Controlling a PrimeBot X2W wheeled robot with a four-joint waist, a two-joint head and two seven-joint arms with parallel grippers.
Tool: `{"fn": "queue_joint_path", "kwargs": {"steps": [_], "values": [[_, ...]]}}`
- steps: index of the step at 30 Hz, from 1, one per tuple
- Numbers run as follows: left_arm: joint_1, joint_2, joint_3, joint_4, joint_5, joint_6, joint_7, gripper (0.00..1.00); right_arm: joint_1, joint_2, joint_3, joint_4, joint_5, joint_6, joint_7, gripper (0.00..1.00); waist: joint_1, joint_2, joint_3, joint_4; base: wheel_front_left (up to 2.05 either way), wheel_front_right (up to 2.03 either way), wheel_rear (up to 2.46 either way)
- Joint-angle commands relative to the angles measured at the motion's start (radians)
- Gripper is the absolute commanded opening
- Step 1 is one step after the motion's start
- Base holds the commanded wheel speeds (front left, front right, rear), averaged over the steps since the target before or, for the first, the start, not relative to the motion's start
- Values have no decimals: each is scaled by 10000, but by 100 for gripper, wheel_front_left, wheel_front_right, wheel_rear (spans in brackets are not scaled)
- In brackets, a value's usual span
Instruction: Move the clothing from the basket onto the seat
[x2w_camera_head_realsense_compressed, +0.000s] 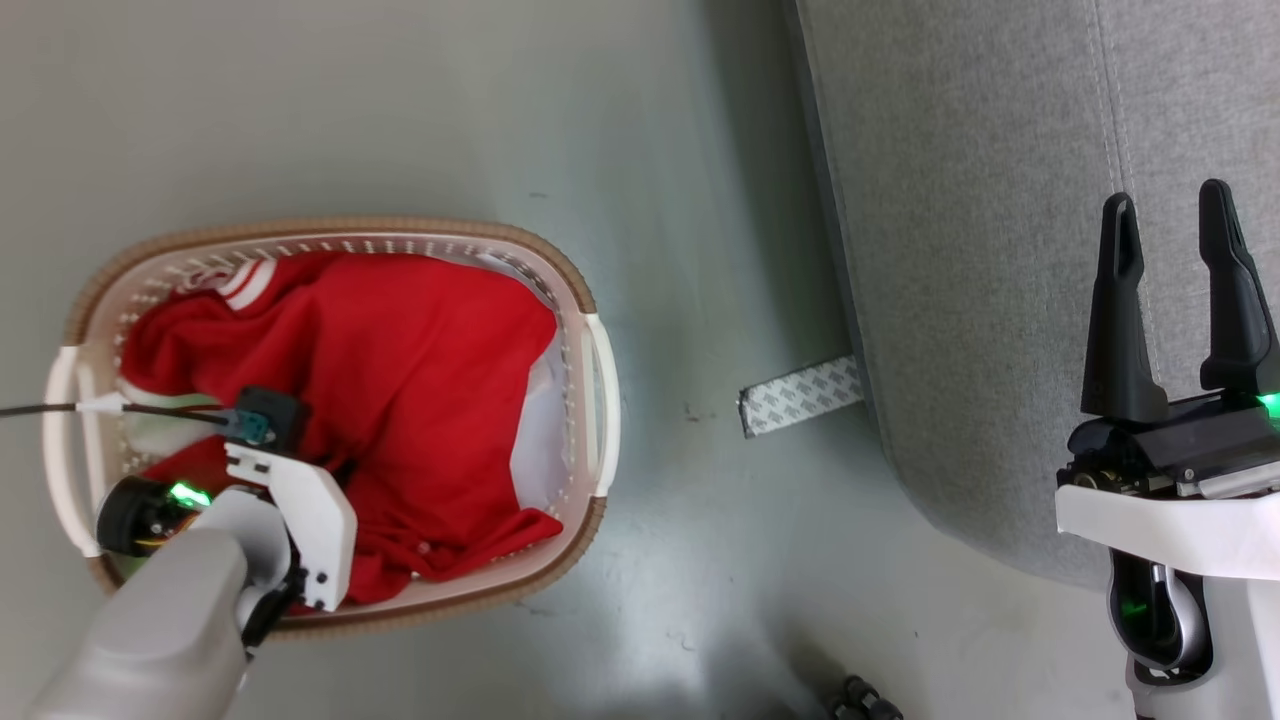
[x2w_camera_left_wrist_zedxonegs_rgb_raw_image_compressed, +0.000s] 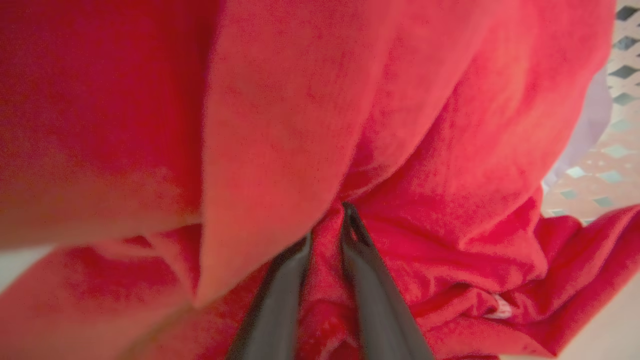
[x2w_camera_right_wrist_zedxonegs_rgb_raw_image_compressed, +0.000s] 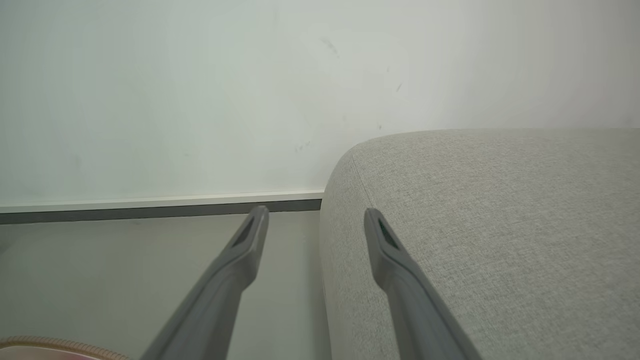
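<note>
In the left wrist view, the two dark fingers (x2w_camera_left_wrist_zedxonegs_rgb_raw_image_compressed: 380, 305) of the left gripper (x2w_camera_left_wrist_zedxonegs_rgb_raw_image_compressed: 327, 225) rose from the bottom edge and were cut off there, their tips half buried in blurred red folds. They were nearly together and pinched a ridge of the clothing (x2w_camera_left_wrist_zedxonegs_rgb_raw_image_compressed: 280, 125) between them. A sliver of pale cloth (x2w_camera_left_wrist_zedxonegs_rgb_raw_image_compressed: 590, 120) and the perforated wall of the basket (x2w_camera_left_wrist_zedxonegs_rgb_raw_image_compressed: 617, 150) showed at the right edge of that frame. In the head view, the pale left forearm (x2w_camera_head_realsense_compressed: 150, 640) and its white wrist housing (x2w_camera_head_realsense_compressed: 310, 520) at the lower left hid those fingers and covered the near end of the basket (x2w_camera_head_realsense_compressed: 575, 285). The clothing (x2w_camera_head_realsense_compressed: 400, 370) lay in the basket directly under that wrist and spread toward the upper right, with its white stripe trim (x2w_camera_head_realsense_compressed: 245, 285) near the far rim. At the lower right, the right gripper (x2w_camera_head_realsense_compressed: 1167, 195) was spread wide, held nothing, and hovered over the near corner of the seat (x2w_camera_head_realsense_compressed: 980, 300), well apart from the clothing. A patterned strip (x2w_camera_head_realsense_compressed: 800, 395) lay on the floor (x2w_camera_head_realsense_compressed: 650, 150) at the seat's edge. The right wrist view showed the seat (x2w_camera_right_wrist_zedxonegs_rgb_raw_image_compressed: 500, 225) against a pale wall (x2w_camera_right_wrist_zedxonegs_rgb_raw_image_compressed: 200, 100), with a trace of basket rim (x2w_camera_right_wrist_zedxonegs_rgb_raw_image_compressed: 50, 345) at the lower left.
</note>
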Motion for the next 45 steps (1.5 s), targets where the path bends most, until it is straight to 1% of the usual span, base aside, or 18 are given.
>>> {"fn": "queue_joint_path", "kwargs": {"steps": [1, 5, 9, 15, 20, 23, 28, 31, 38, 45], "values": [[3, -29, -110, 58, -113, 14, -129, 0, -122, 2, -30, 40, -84, -21, 4, 100, -1, 0, -158, 97, 0, 0, 0], [39, -274, -487, -96, -316, 14, -959, 0, -120, 1, -82, 158, -290, -21, 5, 100, -1, 0, -764, 394, 0, 0, 0], [311, -601, -769, -126, -644, 14, -1754, 0, -128, 1, -21, 348, -577, -21, 4, 100, -1, 0, -1791, 799, 0, 0, 0], [1028, -1220, -865, -386, -1531, 14, -3111, 0, 247, -5, 195, 962, -1019, -21, 5, 100, -1, 0, -3934, 1515, 0, 0, 0], [1736, -1493, -837, -833, -1967, 14, -3499, 0, 723, -10, 503, 1542, -1150, -21, 5, 100, -1, 0, -5703, 1978, 0, 0, 0], [2047, -1453, -579, -1266, -1906, 17, -3568, 0, 1035, -7, 747, 1848, -1139, -21, 4, 100, -1, 0, -6528, 2181, 0, 0, 0], [2751, -1282, 209, -2786, -1486, 239, -3551, 0, 1579, -7, 966, 2185, -981, -21, 4, 100, -1, 0, -7636, 2528, 0, 0, 0], [3009, -1221, 455, -3692, -1343, 358, -3555, 0, 1905, -10, 952, 2312, -1002, -21, 5, 100, -1, 0, -8132, 2809, 0, 0, 0], [2742, -879, 749, -5805, -1190, 795, -3381, 0, 2432, -8, 839, 2328, -1023, -21, 5, 100, -1, 0, -8554, 3295, 0, 0, 0], [2213, -477, 992, -7843, -1160, 1303, -2619, 0, 2529, -8, 1038, 2238, -954, -21, 5, 100, -1, 0, -8586, 3475, 0, 0, 0]]}}
